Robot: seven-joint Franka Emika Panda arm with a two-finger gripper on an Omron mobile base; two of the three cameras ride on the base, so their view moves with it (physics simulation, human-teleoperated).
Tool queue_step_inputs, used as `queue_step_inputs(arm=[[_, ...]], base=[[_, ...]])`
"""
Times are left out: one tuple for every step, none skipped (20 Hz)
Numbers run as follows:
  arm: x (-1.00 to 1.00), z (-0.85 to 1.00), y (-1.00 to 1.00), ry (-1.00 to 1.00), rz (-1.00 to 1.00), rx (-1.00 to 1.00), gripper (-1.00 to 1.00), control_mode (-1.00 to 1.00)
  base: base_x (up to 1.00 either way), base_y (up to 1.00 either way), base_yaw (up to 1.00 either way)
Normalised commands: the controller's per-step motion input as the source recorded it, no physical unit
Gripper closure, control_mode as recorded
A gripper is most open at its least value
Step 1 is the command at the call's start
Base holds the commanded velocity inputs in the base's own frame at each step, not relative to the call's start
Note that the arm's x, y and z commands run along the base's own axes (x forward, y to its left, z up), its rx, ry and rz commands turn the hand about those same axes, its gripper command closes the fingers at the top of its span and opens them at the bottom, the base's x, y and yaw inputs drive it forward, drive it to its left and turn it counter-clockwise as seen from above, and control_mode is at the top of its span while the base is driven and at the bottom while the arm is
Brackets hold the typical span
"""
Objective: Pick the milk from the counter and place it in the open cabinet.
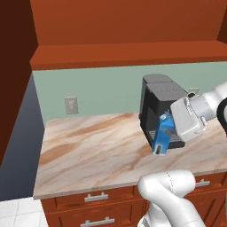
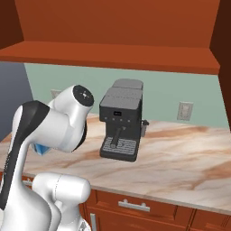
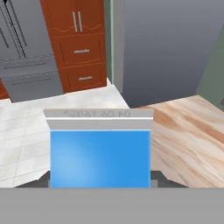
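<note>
The milk [image 1: 159,144], a small blue carton with a paler top, hangs tilted in the air in front of the coffee machine, above the marbled top. My gripper [image 1: 165,129] is shut on it from the right, at its upper part. The carton's blue face and pale top [image 3: 99,157] take up the lower middle of the hand view. A sliver of the carton [image 2: 41,149] peeks out behind my arm in the right base view. The open cabinet [image 1: 124,55] runs overhead, red-brown, with a thick bottom shelf [image 2: 113,52]. The counter is in view.
A black coffee machine [image 1: 159,108] stands on a marbled top [image 1: 88,150] over silver-handled drawers [image 1: 96,197], against a pale green wall with an outlet [image 1: 71,105]. In the hand view, tall red-brown cupboards [image 3: 81,43] and a grey fridge [image 3: 26,48] stand across a white tiled floor.
</note>
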Motion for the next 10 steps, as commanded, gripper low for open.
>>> queue_step_inputs(arm=[[0.00, 0.00, 0.00, 0.00, 0.00, 0.00, 1.00, 1.00], [0.00, 0.00, 0.00, 0.00, 0.00, 0.00, 1.00, 1.00], [0.00, 0.00, 0.00, 0.00, 0.00, 0.00, 1.00, 1.00], [0.00, 0.00, 0.00, 0.00, 0.00, 0.00, 1.00, 1.00], [0.00, 0.00, 0.00, 0.00, 0.00, 0.00, 1.00, 1.00], [0.00, 0.00, 0.00, 0.00, 0.00, 0.00, 1.00, 1.00], [0.00, 0.00, 0.00, 0.00, 0.00, 0.00, 1.00, 1.00], [0.00, 0.00, 0.00, 0.00, 0.00, 0.00, 1.00, 1.00], [0.00, 0.00, 0.00, 0.00, 0.00, 0.00, 1.00, 1.00], [0.00, 0.00, 0.00, 0.00, 0.00, 0.00, 1.00, 1.00]], base=[[0.16, -0.27, -0.01], [0.15, -0.26, -0.03], [0.10, -0.25, -0.06], [0.10, -0.21, -0.08], [0.06, -0.17, -0.08], [0.05, -0.15, -0.08], [0.05, -0.12, -0.08], [0.03, -0.11, -0.07], [0.01, -0.06, -0.05], [0.00, -0.02, -0.02]])
